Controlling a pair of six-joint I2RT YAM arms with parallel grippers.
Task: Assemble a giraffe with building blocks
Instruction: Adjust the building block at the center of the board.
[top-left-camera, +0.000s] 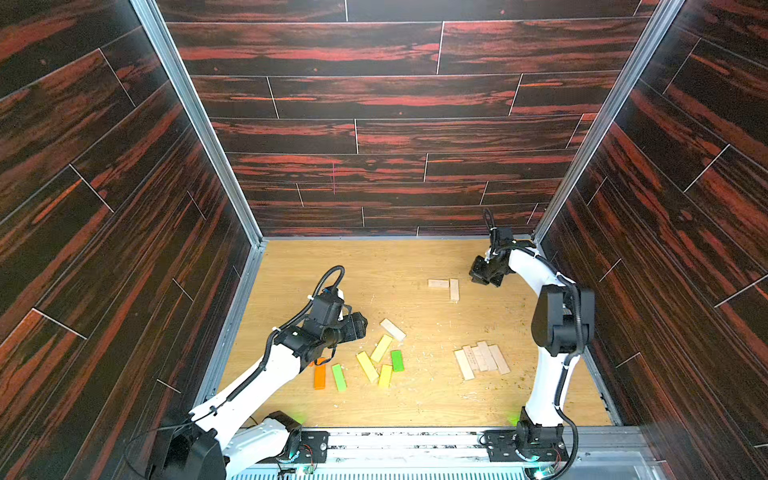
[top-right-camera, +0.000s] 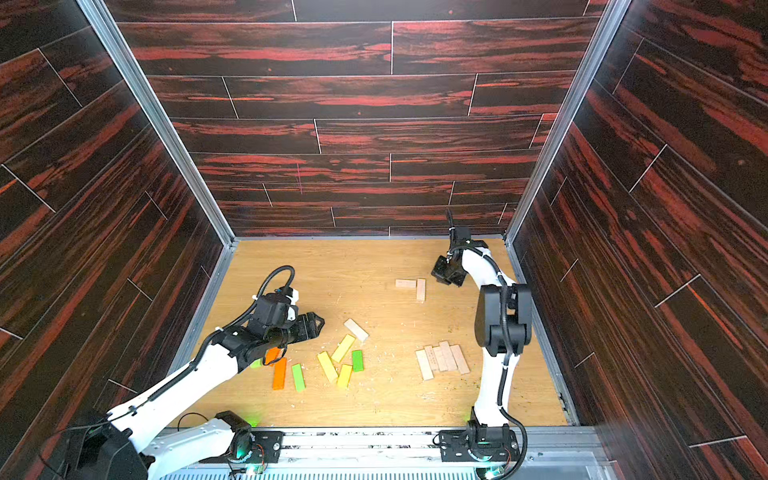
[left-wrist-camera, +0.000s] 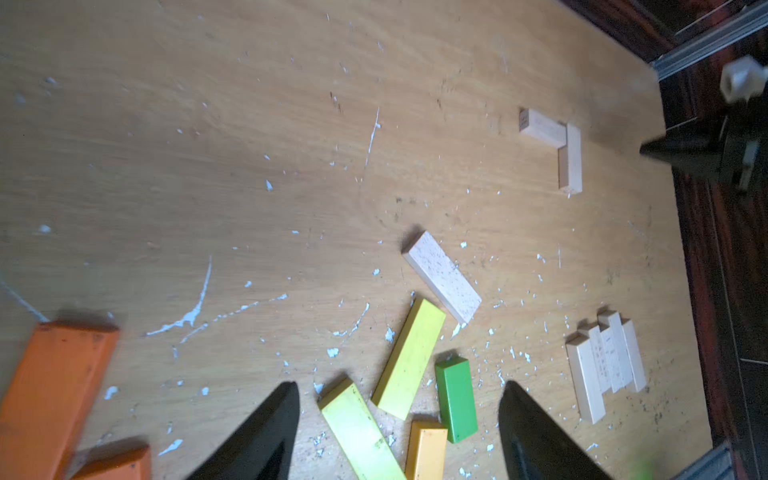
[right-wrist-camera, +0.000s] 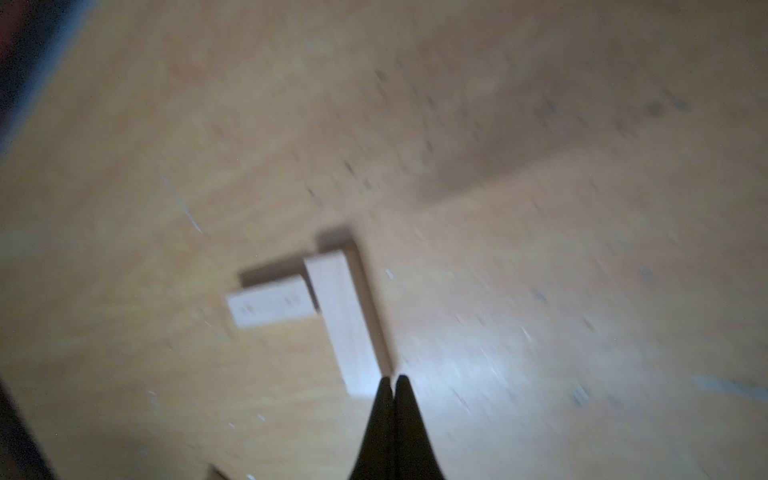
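Wooden tabletop (top-left-camera: 374, 270), flecked white, within dark red-streaked walls (top-left-camera: 374, 95); left pincer (left-wrist-camera: 400, 384) gapes empty, right pincer (right-wrist-camera: 393, 378) pinched together.

The desk (left-wrist-camera: 249, 124) is pale wood-grain, scuffed and flecked white. The plain blocks (left-wrist-camera: 442, 276) look raw matt wood; the painted blocks (left-wrist-camera: 409, 359) have a smooth coat. The walls (top-left-camera: 374, 95) are dark glossy wood-look panels, the left claw (left-wrist-camera: 400, 386) matt black plastic.

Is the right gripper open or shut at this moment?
Shut. In the right wrist view, the right gripper has its fingertips pressed together with nothing between them; the nearby pale block lies unheld.
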